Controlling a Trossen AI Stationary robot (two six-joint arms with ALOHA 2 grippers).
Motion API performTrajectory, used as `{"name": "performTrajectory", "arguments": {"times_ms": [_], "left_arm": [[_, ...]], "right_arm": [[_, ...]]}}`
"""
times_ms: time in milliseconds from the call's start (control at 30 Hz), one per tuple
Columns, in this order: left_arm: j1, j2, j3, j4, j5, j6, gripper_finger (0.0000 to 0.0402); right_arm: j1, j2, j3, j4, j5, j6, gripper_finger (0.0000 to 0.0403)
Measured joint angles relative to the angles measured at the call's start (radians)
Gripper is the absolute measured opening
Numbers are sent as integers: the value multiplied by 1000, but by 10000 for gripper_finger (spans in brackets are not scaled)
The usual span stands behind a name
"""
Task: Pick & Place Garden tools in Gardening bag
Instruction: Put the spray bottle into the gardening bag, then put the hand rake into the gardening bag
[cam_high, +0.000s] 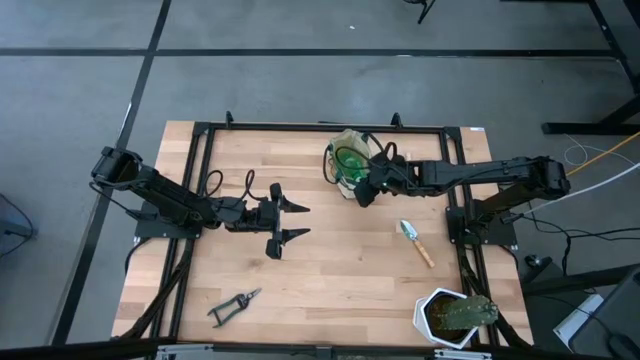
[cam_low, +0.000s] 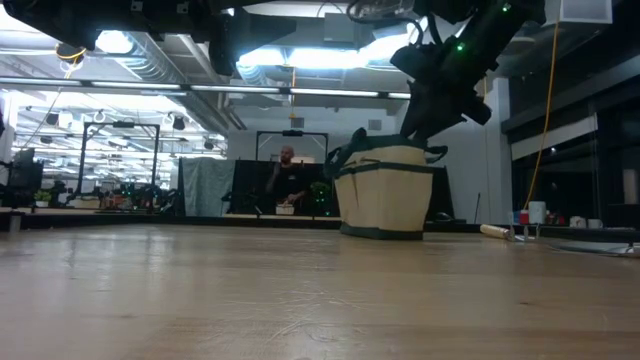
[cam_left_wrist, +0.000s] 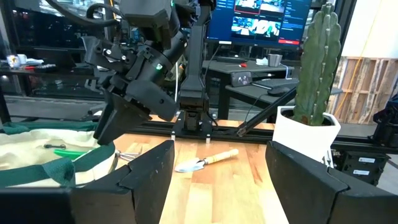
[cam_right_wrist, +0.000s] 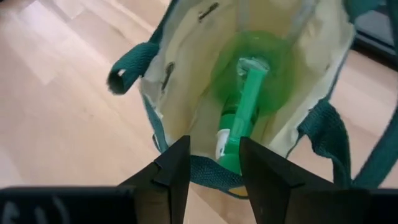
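The gardening bag (cam_high: 343, 139) stands upright on its base at the far middle of the table, and also shows in the low view (cam_low: 385, 190). The green spray bottle (cam_right_wrist: 252, 74) lies inside it, spray head toward the near rim. My right gripper (cam_right_wrist: 214, 163) is open just above the bag's rim (cam_low: 418, 130), its fingers on either side of the spray head with a gap showing. The trowel (cam_high: 417, 243) lies flat at the right. The pruning shears (cam_high: 233, 305) lie near the front left. My left gripper (cam_high: 300, 221) is open and empty over the table's middle.
A white pot with a cactus-like plant (cam_high: 455, 318) stands at the front right corner, and also shows in the left wrist view (cam_left_wrist: 308, 124). A black frame runs along the table's edges (cam_high: 300, 126). Bare wood lies between the left gripper and the shears.
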Motion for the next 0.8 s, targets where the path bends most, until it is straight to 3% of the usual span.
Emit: {"name": "performTrajectory", "arguments": {"times_ms": [533, 800], "left_arm": [[0, 0, 0, 0, 0, 0, 251], [0, 0, 0, 0, 2, 0, 251]], "right_arm": [[3, -138, 0, 10, -162, -110, 140], [97, -181, 0, 0, -193, -174, 140]]}}
